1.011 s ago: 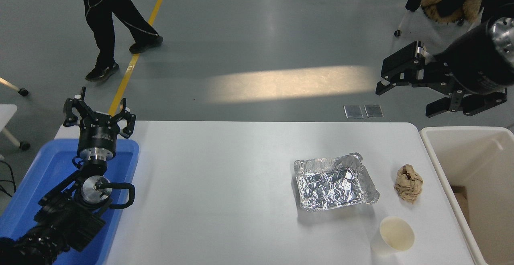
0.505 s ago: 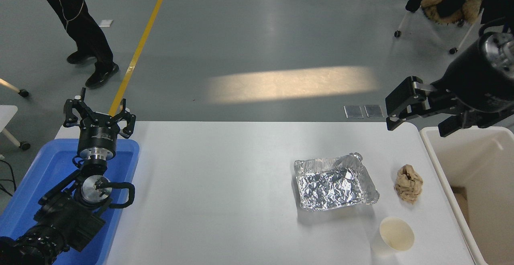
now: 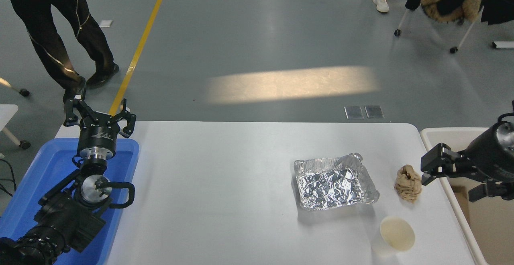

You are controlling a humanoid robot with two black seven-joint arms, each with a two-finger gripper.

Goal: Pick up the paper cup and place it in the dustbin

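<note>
The plain white paper cup (image 3: 395, 235) is standing upright near the table's front right corner. The right black gripper (image 3: 451, 178), fingers spread and empty, is hovering over the cream-white plastic dustbin's rim (image 3: 449, 130), with the cup below-left, nearer the camera.

paper cup (image 3: 396, 235): on tabletop (image 3: 225, 184), near-right corner, nearer than foil tray & paper ball
foil tray (image 3: 335, 181): on tabletop, right half, mid-depth, far-left of cup
paper ball (image 3: 408, 183): on tabletop, betw. tray & right edge, behind cup
dustbin (image 3: 449, 184): off tabletop, just beside right edge
right pincer (image 3: 451, 180): over dustbin's left rim, right of paper ball, apart from cup
plastic tray (image 3: 48, 168): at tabletop's left edge
left pincer (image 3: 98, 118): at tabletop's far-left corner, above plastic tray's far end
person's legs (image 3: 60, 44): on floor beyond far-left corner
chair (image 3: 441, 8): on floor, well beyond far-right corner
</note>
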